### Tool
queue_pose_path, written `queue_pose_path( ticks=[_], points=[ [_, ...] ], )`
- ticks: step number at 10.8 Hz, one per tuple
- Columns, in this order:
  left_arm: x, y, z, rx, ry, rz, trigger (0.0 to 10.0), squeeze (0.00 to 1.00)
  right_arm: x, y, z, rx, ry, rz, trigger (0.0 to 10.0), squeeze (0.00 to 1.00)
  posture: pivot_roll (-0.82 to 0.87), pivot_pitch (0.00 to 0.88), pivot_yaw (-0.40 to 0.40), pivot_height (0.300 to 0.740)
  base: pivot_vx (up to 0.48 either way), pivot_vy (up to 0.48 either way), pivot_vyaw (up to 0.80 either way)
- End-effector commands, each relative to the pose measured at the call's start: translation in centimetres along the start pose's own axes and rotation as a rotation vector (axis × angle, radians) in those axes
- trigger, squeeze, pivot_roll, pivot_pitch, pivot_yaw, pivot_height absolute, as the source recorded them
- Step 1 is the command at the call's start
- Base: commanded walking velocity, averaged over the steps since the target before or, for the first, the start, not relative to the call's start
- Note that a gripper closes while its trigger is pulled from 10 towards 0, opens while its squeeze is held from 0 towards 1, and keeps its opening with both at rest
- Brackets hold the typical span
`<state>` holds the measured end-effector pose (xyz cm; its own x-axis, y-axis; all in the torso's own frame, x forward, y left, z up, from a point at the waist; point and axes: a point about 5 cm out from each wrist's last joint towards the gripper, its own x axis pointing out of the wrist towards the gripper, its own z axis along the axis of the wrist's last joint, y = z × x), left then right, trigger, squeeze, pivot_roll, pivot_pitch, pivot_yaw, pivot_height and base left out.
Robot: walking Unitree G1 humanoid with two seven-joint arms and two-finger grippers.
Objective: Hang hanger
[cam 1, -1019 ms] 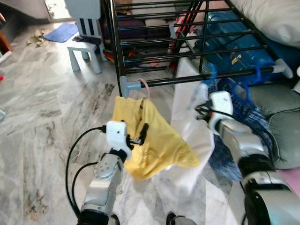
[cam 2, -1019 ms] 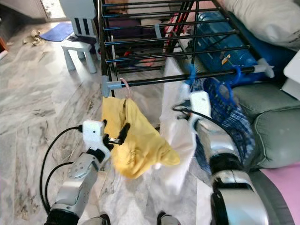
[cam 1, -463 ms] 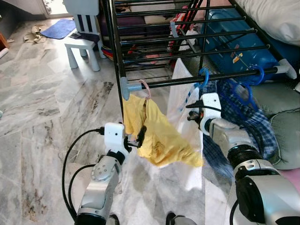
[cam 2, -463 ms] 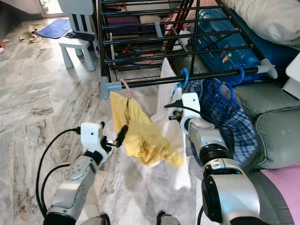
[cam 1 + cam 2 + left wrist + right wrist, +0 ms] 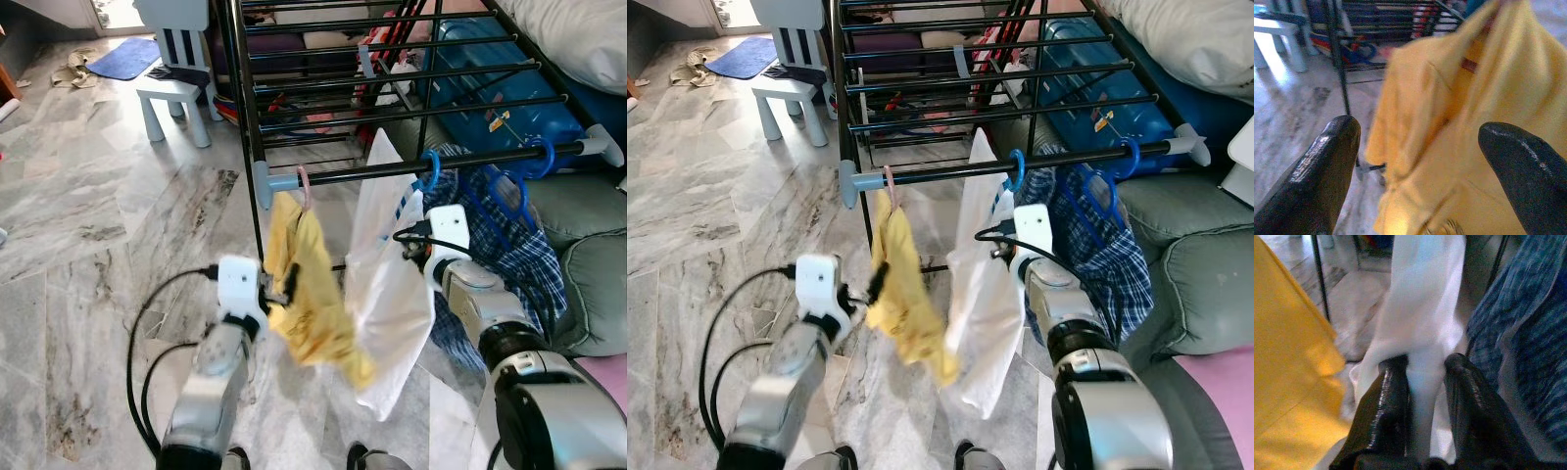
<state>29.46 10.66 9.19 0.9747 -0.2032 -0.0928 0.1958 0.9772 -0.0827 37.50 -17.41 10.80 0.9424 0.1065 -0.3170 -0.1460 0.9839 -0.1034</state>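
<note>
Marble floor beneath black drying rack

This is a lived-in home, in a room used for drying laundry. A black metal drying rack stands on a grey marble-tiled floor, with a yellow garment, a white garment and a blue checked shirt hanging from its front rail. Beyond the rack's far left corner sit a small white child's chair and a blue mat. Grey cushions and white bedding lie along the rack's right side.
</note>
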Motion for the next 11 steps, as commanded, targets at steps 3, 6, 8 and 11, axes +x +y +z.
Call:
queue_pose_path(
  ticks=[3, 6, 8, 11],
  points=[
    [-0.1, 0.2, -0.2, -0.006, 0.014, 0.007, 10.0, 0.00, -0.7, -0.4, 0.0, -0.086, -0.073, -0.018, 10.0, 1.00, -0.06, 0.158, -0.007, 0.740, 0.000, 0.000, 0.00],
    [0.2, 0.2, 0.5, 0.008, -0.004, 0.039, 10.0, 0.00, -2.2, -1.4, -0.4, 0.006, -0.126, -0.098, 10.0, 1.00, -0.07, 0.165, 0.003, 0.740, 0.000, 0.000, 0.00],
    [-0.1, 1.5, 0.3, 0.045, 0.009, 0.060, 10.0, 0.00, -3.7, -1.0, -0.5, -0.015, -0.171, -0.135, 10.0, 1.00, -0.08, 0.178, 0.012, 0.740, 0.000, 0.000, 0.00],
    [0.2, 2.5, 0.2, 0.076, 0.019, 0.119, 10.0, 0.00, -4.9, -0.1, -2.2, -0.008, -0.160, -0.160, 10.0, 1.00, -0.09, 0.175, 0.017, 0.740, 0.000, 0.000, 0.00]
  ],
)
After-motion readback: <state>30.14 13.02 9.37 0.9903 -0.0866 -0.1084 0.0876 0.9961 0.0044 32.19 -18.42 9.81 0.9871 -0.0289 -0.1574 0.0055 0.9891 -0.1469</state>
